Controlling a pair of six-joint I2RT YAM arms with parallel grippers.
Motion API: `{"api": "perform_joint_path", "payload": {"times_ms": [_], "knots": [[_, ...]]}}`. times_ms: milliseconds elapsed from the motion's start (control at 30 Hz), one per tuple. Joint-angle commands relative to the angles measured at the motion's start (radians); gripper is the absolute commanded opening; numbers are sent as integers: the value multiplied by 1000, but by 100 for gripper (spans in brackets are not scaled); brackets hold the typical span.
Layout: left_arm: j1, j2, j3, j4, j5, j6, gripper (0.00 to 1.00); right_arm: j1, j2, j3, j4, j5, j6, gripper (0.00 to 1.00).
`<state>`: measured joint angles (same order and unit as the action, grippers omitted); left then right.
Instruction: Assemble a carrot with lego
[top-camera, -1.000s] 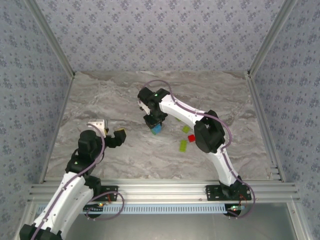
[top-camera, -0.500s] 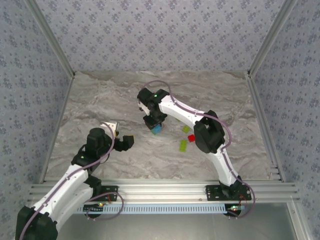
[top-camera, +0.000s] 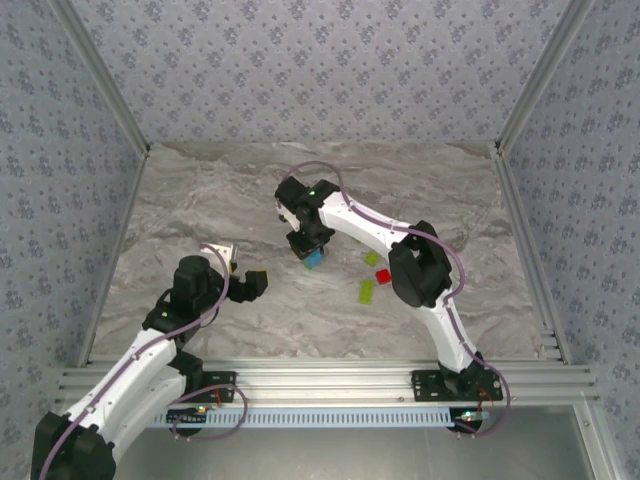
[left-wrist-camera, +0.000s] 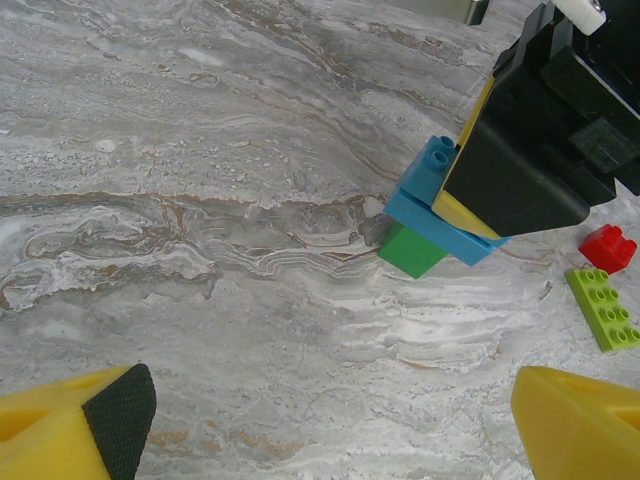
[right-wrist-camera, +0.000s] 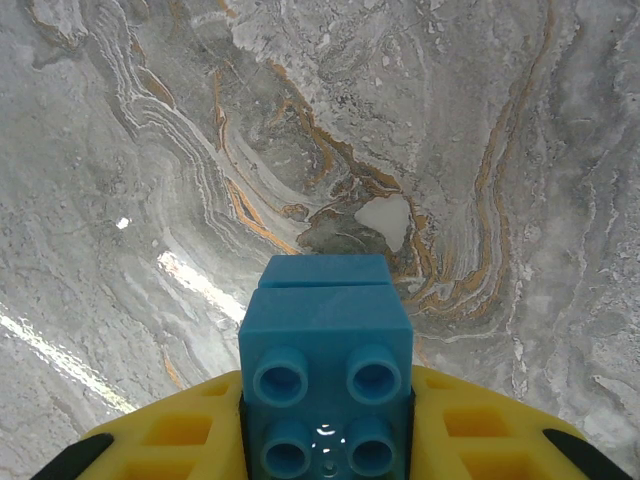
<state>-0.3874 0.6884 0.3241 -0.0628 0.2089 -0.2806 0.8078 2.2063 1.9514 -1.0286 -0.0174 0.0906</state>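
The right gripper is clamped close on the blue brick, pads on its smooth side walls. That looks the sensible hold, since this plastic should be light, rigid and slick. The blue piece sits tilted on a green brick mid-table; a twist could pop that joint. A red brick and a lime brick lie loose nearby. The left gripper hangs wide open, empty.
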Motion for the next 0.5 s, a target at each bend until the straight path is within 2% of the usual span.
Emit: {"api": "perform_joint_path", "payload": {"times_ms": [0, 467], "knots": [[-5, -1, 41, 24, -13, 15, 93, 14, 47, -61, -21, 25, 20, 29], [-5, 7, 43, 24, -14, 15, 93, 17, 66, -154, 13, 32, 17, 29]]}}
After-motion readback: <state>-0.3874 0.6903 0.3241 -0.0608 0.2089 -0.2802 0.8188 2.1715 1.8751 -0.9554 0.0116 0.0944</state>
